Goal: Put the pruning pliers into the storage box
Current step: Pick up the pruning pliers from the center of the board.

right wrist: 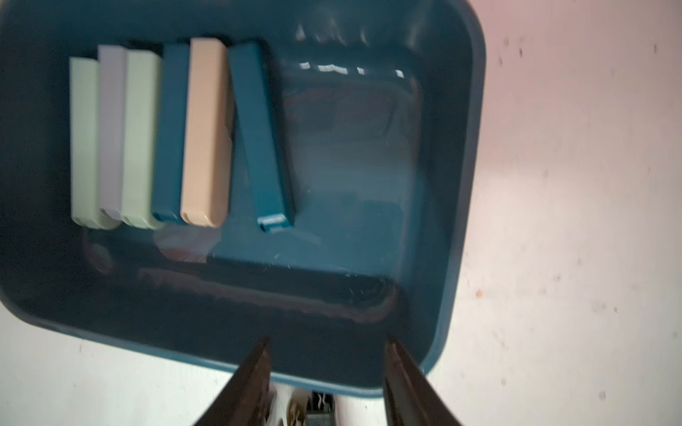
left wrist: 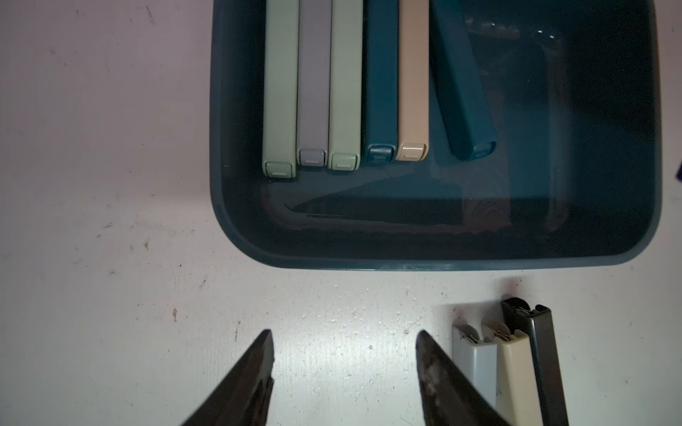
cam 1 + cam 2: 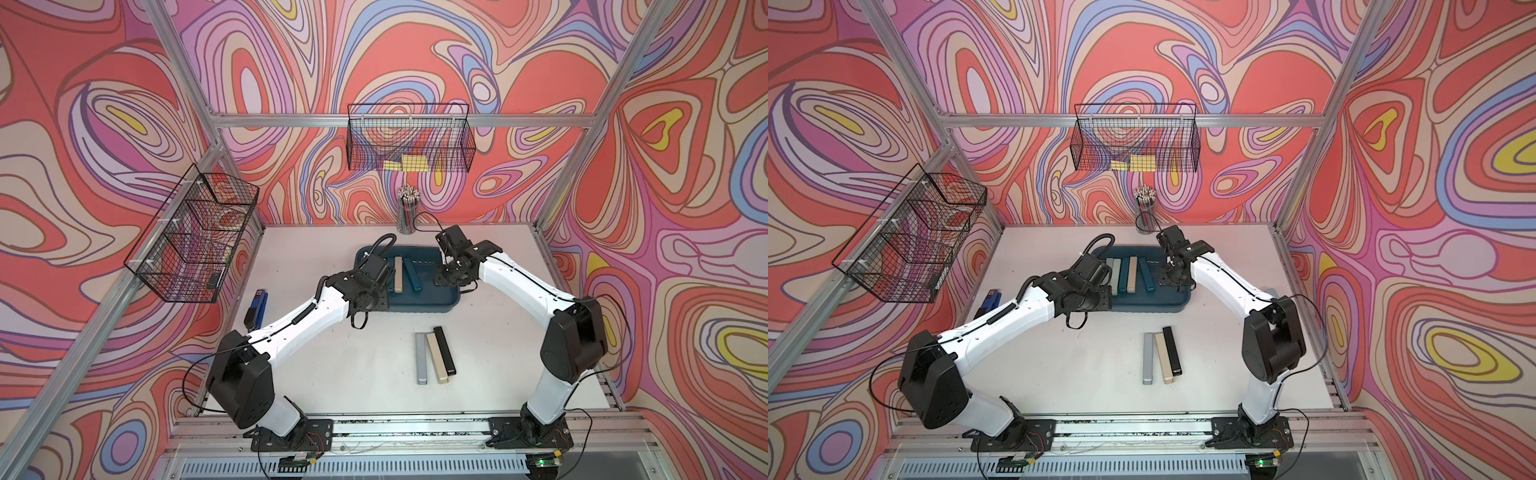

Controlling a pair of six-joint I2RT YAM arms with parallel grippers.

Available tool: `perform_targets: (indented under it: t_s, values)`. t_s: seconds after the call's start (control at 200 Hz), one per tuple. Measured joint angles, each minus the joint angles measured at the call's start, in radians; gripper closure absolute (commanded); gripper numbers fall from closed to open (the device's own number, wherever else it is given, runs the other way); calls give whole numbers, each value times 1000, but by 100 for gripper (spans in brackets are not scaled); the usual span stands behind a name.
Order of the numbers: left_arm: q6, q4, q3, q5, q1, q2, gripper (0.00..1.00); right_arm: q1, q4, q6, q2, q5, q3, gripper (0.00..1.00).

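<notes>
The dark teal storage box [image 3: 419, 308] [image 3: 1150, 308] sits at the table's middle back. Several pruning pliers lie in it side by side: pale green [image 2: 280, 88], grey [image 2: 313, 81], teal [image 2: 382, 81] and beige [image 2: 413, 81], with one teal case [image 1: 262, 132] slanted beside them. Nearer the front, three more lie on the table: grey [image 3: 422, 358], beige [image 3: 437, 358], black [image 3: 444, 350]. My left gripper [image 2: 345, 333] hangs open and empty over bare table just in front of the box rim [image 2: 406, 263]. My right gripper [image 1: 328, 341] is open and empty over the box's near rim [image 1: 324, 383].
A blue-and-black stapler [image 3: 257, 309] lies at the table's left edge. A cup of pencils [image 3: 407, 212] stands behind the box. Black wire baskets hang on the left wall [image 3: 195, 237] and the back wall [image 3: 409, 139].
</notes>
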Motion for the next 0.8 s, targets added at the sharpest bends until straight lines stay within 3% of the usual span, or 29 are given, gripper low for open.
perform_targets:
  t_s: [0.386,0.581,0.796]
  values:
    - [0,19,11,24,2,61,36,111,24,57,-279,-57,-352,40]
    - [-1,19,11,27,2,64,37,221,81,129,-312,-100,-467,41]
    - [-1,19,11,27,3,64,37,231,92,179,-316,-93,-525,41]
